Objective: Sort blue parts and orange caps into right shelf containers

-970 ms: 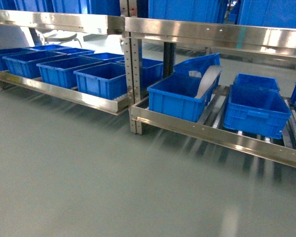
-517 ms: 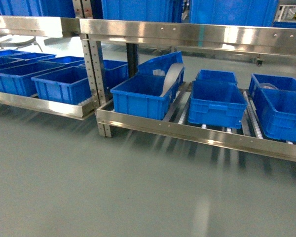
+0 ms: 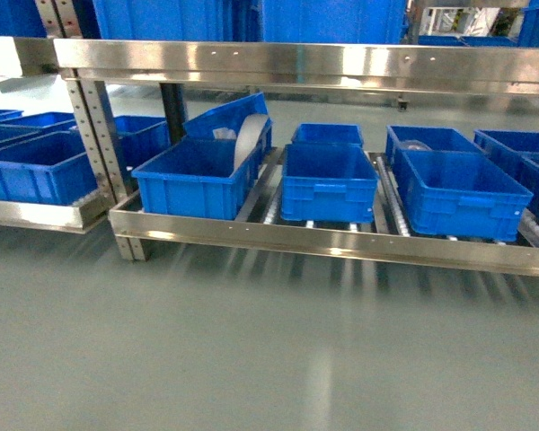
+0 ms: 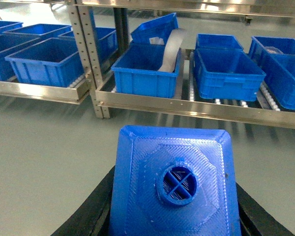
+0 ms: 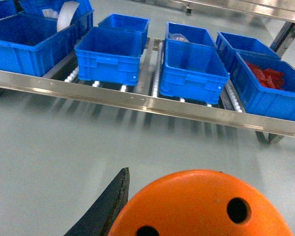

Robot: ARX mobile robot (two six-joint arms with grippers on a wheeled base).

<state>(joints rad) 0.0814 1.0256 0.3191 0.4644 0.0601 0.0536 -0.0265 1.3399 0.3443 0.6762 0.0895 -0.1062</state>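
In the left wrist view my left gripper (image 4: 174,209) is shut on a blue part (image 4: 174,172), its round stud facing the camera, with black fingers (image 4: 91,214) on both sides. In the right wrist view my right gripper (image 5: 201,201) is shut on an orange cap (image 5: 206,211) with holes in its rounded top; one dark finger (image 5: 110,201) shows at its left. The right shelf containers are blue crates on the low roller shelf: one in the middle (image 3: 328,193), one to its right (image 3: 458,202), one at the left (image 3: 193,189). Neither gripper shows in the head view.
A tilted crate and a white curved strip (image 3: 247,139) rest in the left crate. One far-right crate holds red pieces (image 5: 265,78). A steel upright (image 3: 99,153) and front rail (image 3: 341,241) frame the shelf. More blue crates (image 3: 27,175) stand on the left shelf. Grey floor (image 3: 251,359) lies in front.
The head view has swung to the right: the shelves and crates have slid left in the picture, and more crates on the right shelf have come into view.
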